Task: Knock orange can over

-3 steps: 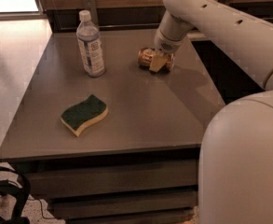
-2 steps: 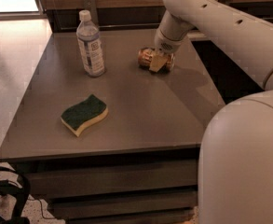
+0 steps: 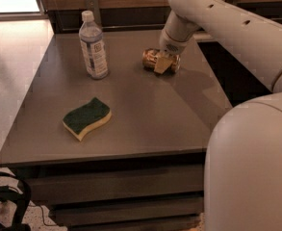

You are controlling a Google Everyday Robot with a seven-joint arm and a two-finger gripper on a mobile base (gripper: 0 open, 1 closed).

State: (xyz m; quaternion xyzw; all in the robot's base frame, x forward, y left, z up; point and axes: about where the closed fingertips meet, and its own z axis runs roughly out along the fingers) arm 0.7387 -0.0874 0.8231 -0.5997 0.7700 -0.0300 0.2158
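A water bottle (image 3: pixel 93 44) stands at the far left of the grey table (image 3: pixel 145 114), with a sponge (image 3: pixel 87 118) lying nearer. Right of them, toward the far edge, the orange can (image 3: pixel 150 59) appears to lie on its side, long axis running left to right. The gripper (image 3: pixel 163 61) rests against its right half; whether it is wide or closed cannot be told.

Small orange-gold can (image 3: pixel 150 59), lying on its side, toward the table's far right corner, gripper (image 3: pixel 163 64) down against it
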